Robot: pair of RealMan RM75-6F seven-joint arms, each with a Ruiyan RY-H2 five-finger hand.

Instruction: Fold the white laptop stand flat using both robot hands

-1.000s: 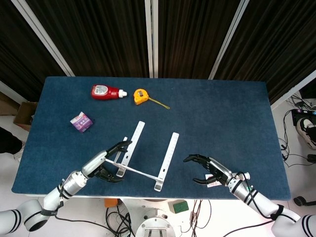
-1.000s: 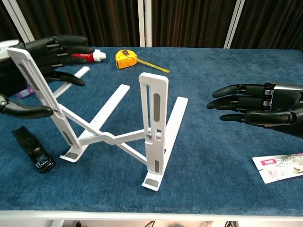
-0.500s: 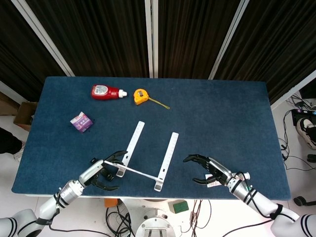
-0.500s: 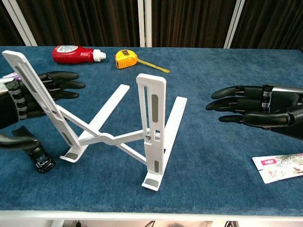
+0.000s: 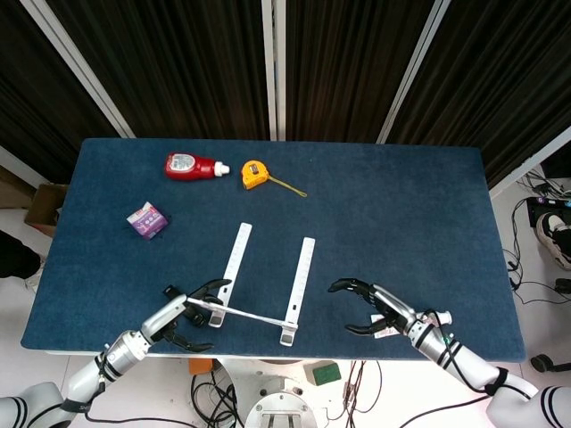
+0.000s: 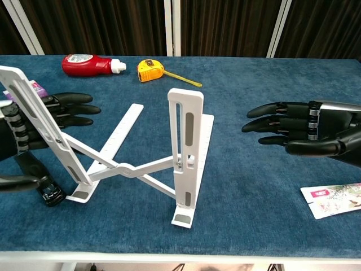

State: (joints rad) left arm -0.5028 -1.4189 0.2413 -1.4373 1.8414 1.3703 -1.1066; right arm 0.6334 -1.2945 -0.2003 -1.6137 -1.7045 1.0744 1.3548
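Left hand point(image 6: 39, 121) sits at the table's near-left edge, about 7 o'clock from table centre. Fingers spread, thumb low by the small black object point(image 6: 42, 183). It lies behind the left raised arm of the stand; whether it touches that arm, cannot tell. No closed grip shows.

Laptop stand point(image 6: 141, 164), white, sits near the front middle of the blue table point(image 5: 401, 223), roughly 6 o'clock. Not yet flat: two base rails lie on the cloth, a scissor link crosses between them, and both support arms stand up. The left arm leans back toward 9 o'clock; the right arm point(image 6: 185, 152) is close to upright.

Right hand point(image 6: 299, 130) hovers at 3 o'clock of the stand, well apart from it, palm facing the stand, fingers open and slightly curled, holding nothing. A printed card point(image 6: 333, 199) lies near it on the cloth.

Step in hand, as I judge it: bring both hands onto the raised arms to fold them down. To do it well, the right hand should come in level and meet the flat face of the right arm high up. The left should steady its arm against sliding. Press both toward the rails together; uneven force may skate the stand across the cloth.

Far edge, 11 o'clock: red bottle point(image 5: 192, 166), yellow tape measure point(image 5: 255, 173), and a small purple packet point(image 5: 146, 220) further left.
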